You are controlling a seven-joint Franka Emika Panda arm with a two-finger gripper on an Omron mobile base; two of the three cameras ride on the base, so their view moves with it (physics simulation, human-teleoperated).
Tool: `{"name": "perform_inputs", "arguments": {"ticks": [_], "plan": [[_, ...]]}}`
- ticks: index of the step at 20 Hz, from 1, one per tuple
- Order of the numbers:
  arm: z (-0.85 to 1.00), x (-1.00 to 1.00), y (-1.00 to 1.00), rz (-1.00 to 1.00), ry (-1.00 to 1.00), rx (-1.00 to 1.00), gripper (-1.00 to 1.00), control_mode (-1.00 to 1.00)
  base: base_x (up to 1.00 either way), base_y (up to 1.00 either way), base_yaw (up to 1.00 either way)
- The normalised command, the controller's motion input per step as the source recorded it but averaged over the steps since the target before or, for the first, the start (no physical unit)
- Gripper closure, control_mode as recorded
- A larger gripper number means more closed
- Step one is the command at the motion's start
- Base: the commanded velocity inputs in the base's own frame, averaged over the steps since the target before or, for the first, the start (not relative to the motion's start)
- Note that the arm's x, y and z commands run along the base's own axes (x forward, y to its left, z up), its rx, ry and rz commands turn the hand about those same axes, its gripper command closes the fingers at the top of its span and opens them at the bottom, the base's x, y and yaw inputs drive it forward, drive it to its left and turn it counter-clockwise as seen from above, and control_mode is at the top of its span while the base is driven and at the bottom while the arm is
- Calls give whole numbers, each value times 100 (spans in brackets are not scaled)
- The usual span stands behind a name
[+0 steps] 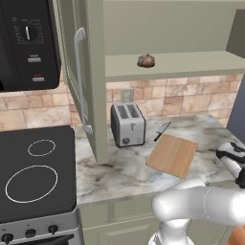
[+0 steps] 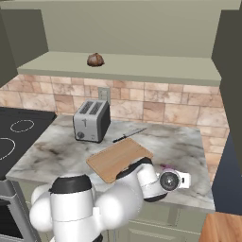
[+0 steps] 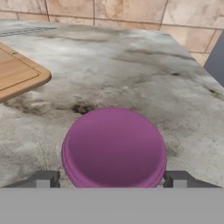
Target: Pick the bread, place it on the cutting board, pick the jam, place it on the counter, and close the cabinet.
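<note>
1. Far left, left base view: black microwave (image 1: 26, 43) above the stove top (image 1: 36, 172). Neither belongs to the job.
2. Cabinet (image 1: 93, 81) door stands swung out, handle (image 1: 80, 79) toward me. Closing it is not yet done.
3. Bread (image 1: 146, 60) sits on the cabinet shelf (image 1: 191, 64), so by my reading the bread step is undone.
4. Toaster (image 1: 128, 124) stands against the backsplash, with a knife (image 1: 162, 131) between it and the cutting board (image 1: 172, 154). The board is bare, ready for the roll.
5. Jam (image 3: 113, 146) rests lid-up on the counter (image 3: 131, 70), just right of the board in hand view.
6. Gripper (image 3: 111, 178): fingertips (image 3: 46, 179) stand either side of the jar with gaps showing. I judge it parted, not clamping; the jam looks set down.
</note>
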Motion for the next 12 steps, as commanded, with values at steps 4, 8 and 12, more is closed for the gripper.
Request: {"name": "perform_inputs", "arguments": {"ticks": [4, 8, 12], "plan": [[24, -28, 0, 4, -1, 0, -100, -100, 0, 0, 0], [44, -11, 1, 0, -4, 0, -100, -100, 0, 0, 0], [63, -16, 9, 0, -7, 0, -100, -100, 0, 0, 0]]}}
